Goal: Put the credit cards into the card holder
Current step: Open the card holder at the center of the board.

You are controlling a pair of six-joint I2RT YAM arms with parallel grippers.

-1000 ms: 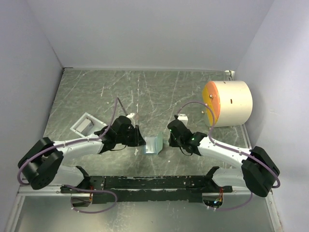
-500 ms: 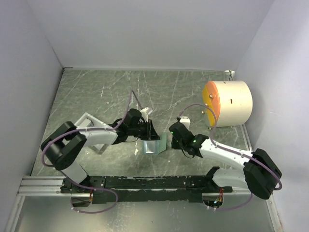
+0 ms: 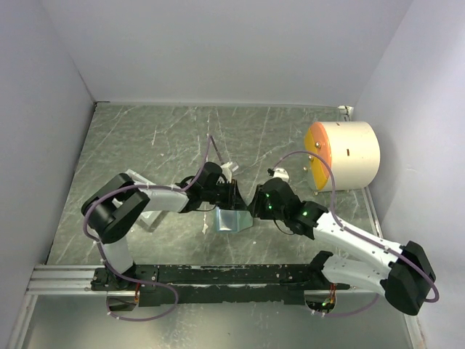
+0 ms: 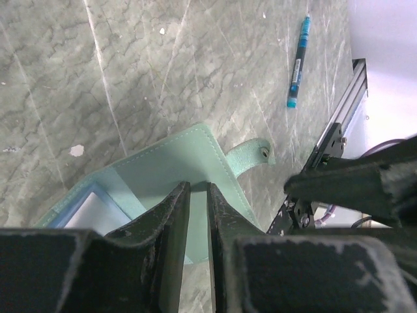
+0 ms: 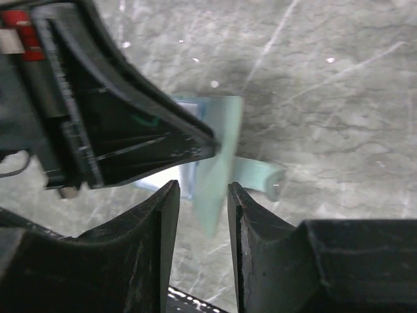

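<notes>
Jaws first: finds left gripper [image 4: 197, 190] slightly open at the raised flap of the pale sage-green folding card holder [image 4: 176, 160]; right gripper [image 5: 203, 190] parted, straddling the same flap (blurred, contact unclear). Locates holder unfolded, light-blue lining showing, on the marbled grey-green tabletop [image 4: 130, 65] between both grippers. Records slim blue pen [image 4: 296, 62] well apart.

Top view is lit brightly and evenly from above; only soft shadows are cast on the desk [image 3: 145, 138] under the arms. Left wrist view: card holder [image 4: 189, 163] and desk veining are rendered sharp, left gripper [image 4: 197, 189] is underexposed, top-right corner is blown out. Right wrist view: card holder edge is smeared by blur, right gripper [image 5: 202, 189] is rendered dark.
</notes>
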